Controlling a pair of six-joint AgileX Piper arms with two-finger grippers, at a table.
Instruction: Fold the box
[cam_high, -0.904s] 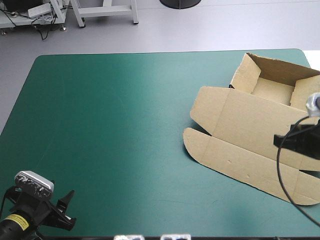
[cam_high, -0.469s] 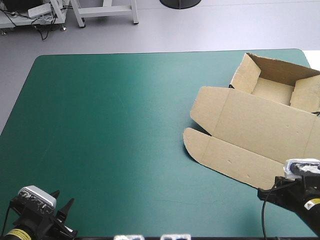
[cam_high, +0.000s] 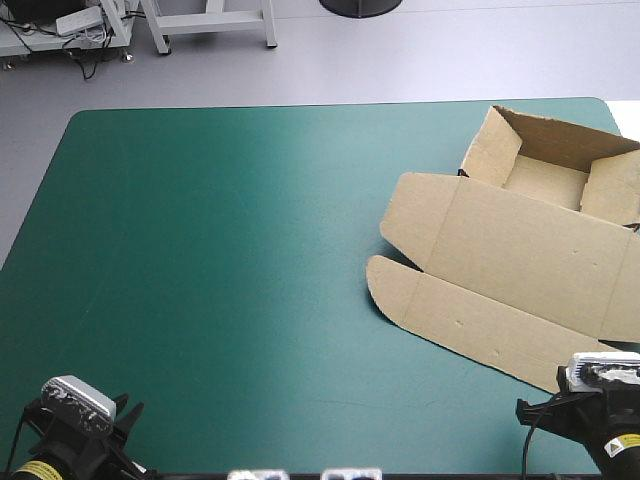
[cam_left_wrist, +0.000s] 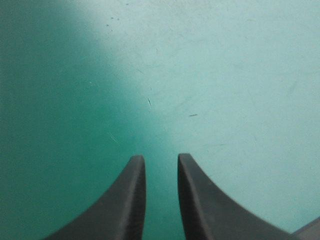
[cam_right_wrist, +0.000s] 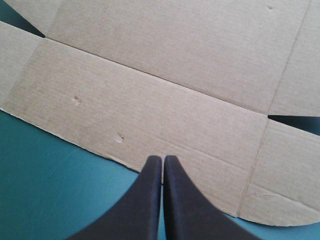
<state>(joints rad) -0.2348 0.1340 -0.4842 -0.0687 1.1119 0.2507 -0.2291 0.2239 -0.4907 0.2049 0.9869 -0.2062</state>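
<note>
Teal-green table (cam_high: 200, 250), brown box (cam_high: 500, 250) (lid flat) at right.

Pale grey floor (cam_high: 400, 60) beyond the far edge of the teal-green table cover (cam_high: 220, 260).

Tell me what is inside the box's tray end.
Inside the raised tray of the box only bare brown floor shows; nothing lies on it. Its right end runs past the high view's edge, unseen.

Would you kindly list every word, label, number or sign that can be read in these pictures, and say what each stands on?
Nothing here can be read.
The box: plain brown board, no print.
The teal-green cover: no writing.
The yellow sticker on the left arm: too small to read.
The yellow sticker on the right arm: too small to read.
</note>
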